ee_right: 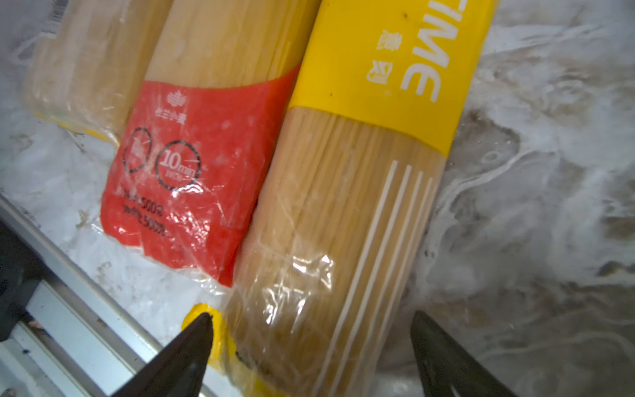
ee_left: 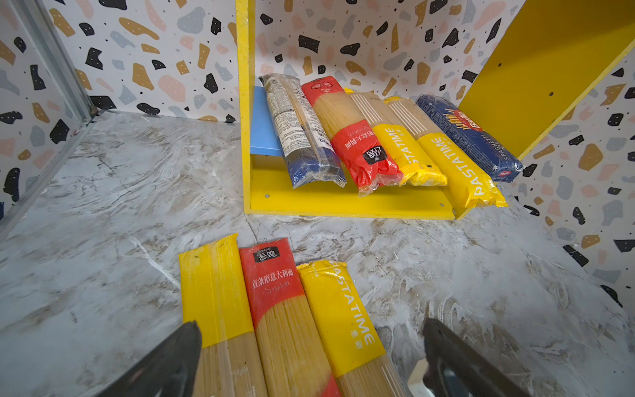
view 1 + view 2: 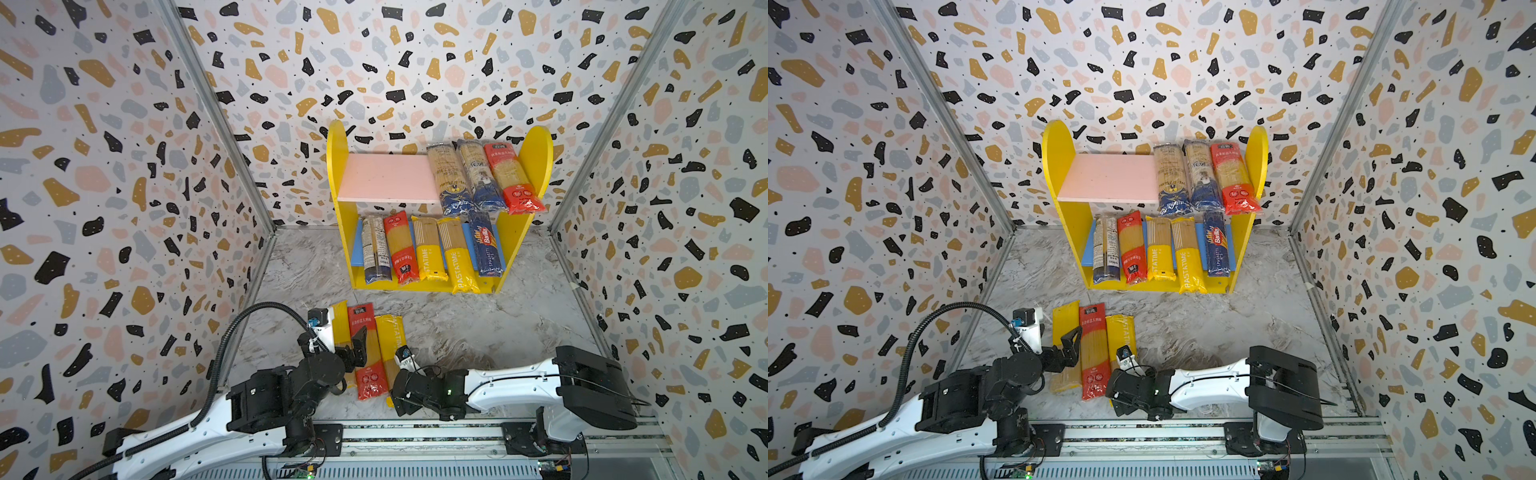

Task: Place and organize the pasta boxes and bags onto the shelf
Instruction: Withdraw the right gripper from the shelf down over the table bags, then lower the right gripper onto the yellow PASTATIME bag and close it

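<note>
Nearest the rail, the right claw (image 1: 311,321) stands wide, its black fingertips (image 1: 192,343) either side of the clear end of a long yellow "PASTATIME" spaghetti bag (image 1: 343,206), not closed on it. That bag lies on the grey marbled worktop (image 3: 478,328), touching a red spaghetti bag with Chinese text (image 2: 275,292), which in turn touches a second yellow spaghetti bag (image 2: 214,285). The left claw (image 2: 311,324) hangs over these three, spread wide and empty. Farther back, near the rear wall, stands the small yellow-sided shelf (image 3: 334,166). Its blue lower board (image 3: 358,249) carries five packs side by side, from a navy-and-clear pack (image 3: 375,249) on the left to a dark blue "Barilla" pack (image 3: 484,245) on the right. Its pink upper board (image 3: 386,176) carries three packs at its right end, the outermost a red pack (image 3: 511,178).
</note>
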Tool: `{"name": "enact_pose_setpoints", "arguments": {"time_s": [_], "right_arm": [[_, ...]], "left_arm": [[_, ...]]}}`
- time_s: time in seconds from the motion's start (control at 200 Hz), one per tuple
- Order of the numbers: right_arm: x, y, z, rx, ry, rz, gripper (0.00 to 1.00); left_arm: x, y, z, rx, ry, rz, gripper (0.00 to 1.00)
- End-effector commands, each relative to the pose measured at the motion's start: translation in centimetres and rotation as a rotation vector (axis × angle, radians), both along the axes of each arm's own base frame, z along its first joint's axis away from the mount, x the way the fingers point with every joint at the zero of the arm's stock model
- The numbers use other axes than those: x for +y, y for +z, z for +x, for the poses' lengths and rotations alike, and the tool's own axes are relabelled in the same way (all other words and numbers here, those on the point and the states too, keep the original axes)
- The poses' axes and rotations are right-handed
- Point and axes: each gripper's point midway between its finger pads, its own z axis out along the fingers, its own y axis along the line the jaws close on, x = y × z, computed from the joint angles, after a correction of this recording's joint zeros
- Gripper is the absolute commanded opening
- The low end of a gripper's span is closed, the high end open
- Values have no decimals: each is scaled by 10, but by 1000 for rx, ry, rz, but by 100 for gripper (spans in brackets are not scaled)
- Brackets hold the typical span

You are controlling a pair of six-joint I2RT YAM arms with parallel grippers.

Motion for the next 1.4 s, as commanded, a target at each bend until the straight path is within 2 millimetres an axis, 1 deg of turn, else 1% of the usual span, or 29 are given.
{"name": "enact_pose_setpoints", "arguments": {"time_s": [0.0, 0.065, 0.2, 0.315, 0.395, 0.566, 0.791, 0.941, 1.071, 1.222, 1.397], "right_arm": [[18, 5, 3, 10, 21, 28, 90], [19, -3, 6, 18, 17, 8, 90], [15, -21, 15, 26, -11, -66, 90], [5, -35, 23, 27, -45, -149, 88], [1, -39, 24, 25, -50, -183, 88], [-11, -35, 21, 31, -56, -183, 88], [-42, -29, 23, 19, -95, -224, 88], [-52, -26, 22, 15, -103, -221, 88], [-63, -28, 23, 13, -121, -238, 88], [-68, -25, 26, 5, -128, -229, 88], [-67, -14, 36, -15, -138, -210, 88]], "left_arm": [[-2, 14, 1, -31, -5, -17, 99], [-2, 14, 2, -32, -6, -11, 100], [-2, 13, 2, -33, -6, -7, 100], [-1, 13, 2, -35, -3, -5, 100], [0, 14, 2, -37, 0, -5, 99], [0, 15, 2, -42, 3, 3, 100], [-2, 13, 4, -41, 6, 21, 100], [-3, 14, 4, -42, 8, 25, 99], [-2, 17, 5, -44, 10, 24, 99], [-1, 19, 4, -44, 12, 23, 100], [-1, 22, 5, -44, 13, 22, 99]]}}
